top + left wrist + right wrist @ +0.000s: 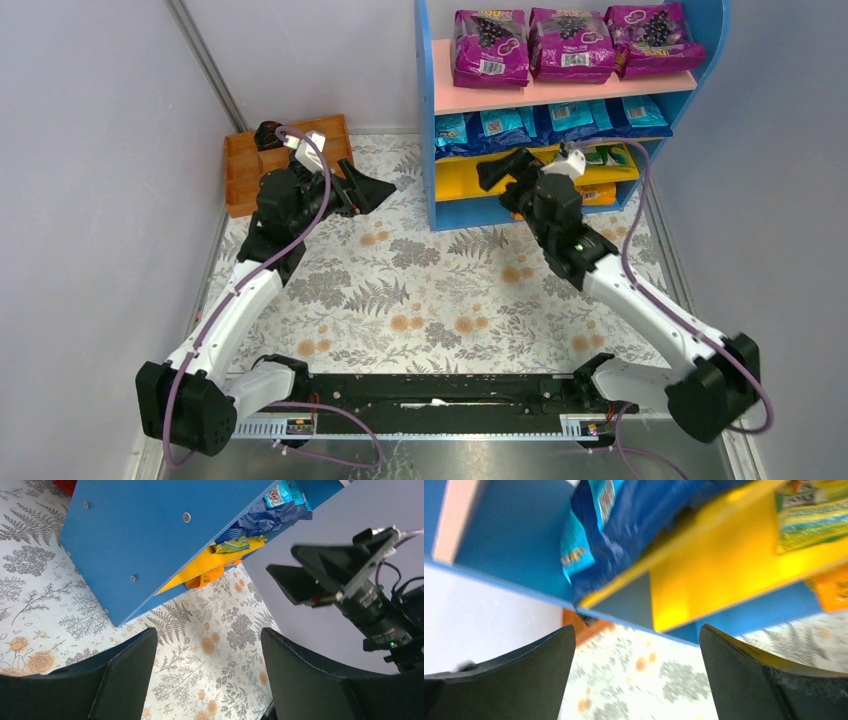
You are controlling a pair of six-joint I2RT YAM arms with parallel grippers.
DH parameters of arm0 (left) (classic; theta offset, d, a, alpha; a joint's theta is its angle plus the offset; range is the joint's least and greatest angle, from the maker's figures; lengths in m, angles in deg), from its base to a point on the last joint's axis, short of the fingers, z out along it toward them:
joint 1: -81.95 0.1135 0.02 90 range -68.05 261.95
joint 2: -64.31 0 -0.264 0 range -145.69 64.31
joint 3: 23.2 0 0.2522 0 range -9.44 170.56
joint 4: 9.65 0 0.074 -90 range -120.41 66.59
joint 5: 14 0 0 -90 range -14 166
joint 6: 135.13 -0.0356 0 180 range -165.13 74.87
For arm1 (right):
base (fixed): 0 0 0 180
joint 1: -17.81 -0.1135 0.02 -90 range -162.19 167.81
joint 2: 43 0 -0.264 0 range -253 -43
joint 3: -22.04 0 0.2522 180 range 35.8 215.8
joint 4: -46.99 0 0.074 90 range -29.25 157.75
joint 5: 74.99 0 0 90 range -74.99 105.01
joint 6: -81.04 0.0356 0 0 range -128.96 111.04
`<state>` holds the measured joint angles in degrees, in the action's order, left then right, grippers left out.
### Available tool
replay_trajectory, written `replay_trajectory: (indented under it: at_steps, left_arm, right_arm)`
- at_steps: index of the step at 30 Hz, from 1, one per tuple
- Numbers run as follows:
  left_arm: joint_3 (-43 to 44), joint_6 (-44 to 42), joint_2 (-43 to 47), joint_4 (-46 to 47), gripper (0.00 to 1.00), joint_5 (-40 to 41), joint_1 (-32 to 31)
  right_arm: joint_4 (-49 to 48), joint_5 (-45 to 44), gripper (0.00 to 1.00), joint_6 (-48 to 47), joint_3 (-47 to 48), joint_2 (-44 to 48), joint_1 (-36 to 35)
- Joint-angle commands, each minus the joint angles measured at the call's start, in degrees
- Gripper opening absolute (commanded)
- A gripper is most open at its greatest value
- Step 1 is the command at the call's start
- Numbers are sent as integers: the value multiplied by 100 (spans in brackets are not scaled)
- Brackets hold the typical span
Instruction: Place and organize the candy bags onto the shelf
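The shelf (432,120) stands at the back right. Three purple bags (570,45) lie on its pink board. Below them lie several blue candy bags (560,120). A green-yellow bag (610,155) rests on the yellow board, with an orange bag (598,195) beneath. My right gripper (495,172) hovers open and empty just in front of the shelf's left half. In the right wrist view it (636,630) faces a blue bag (624,525) and the yellow board (724,565). My left gripper (385,190) is open and empty over the cloth, left of the shelf (150,540).
An orange compartmented tray (245,170) sits at the back left, behind the left arm. A floral cloth (440,290) covers the table. Grey walls close in on both sides. The right gripper (300,575) shows in the left wrist view, near the shelf's front.
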<state>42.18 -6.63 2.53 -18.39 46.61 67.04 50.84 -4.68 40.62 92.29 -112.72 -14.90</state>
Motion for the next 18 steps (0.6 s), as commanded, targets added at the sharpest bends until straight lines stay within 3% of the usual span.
replay_trajectory:
  at_steps: [1, 5, 11, 18]
  left_arm:
    - [-20, 8, -66, 377, 80, -136, -40]
    - [-29, 0, -146, 377, 80, -164, -81]
    - [-36, -101, -259, 350, 82, -52, -84]
    - [251, -930, -2, -411, 83, 889, -388]
  right_arm:
    - [888, 624, 100, -1594, -563, 1105, -39]
    - [2183, 610, 100, -2120, -1193, 2161, -36]
    - [3054, 1163, 100, -1771, -2072, 3779, -47]
    - [3786, 792, 100, -2150, -1324, 4799, -40]
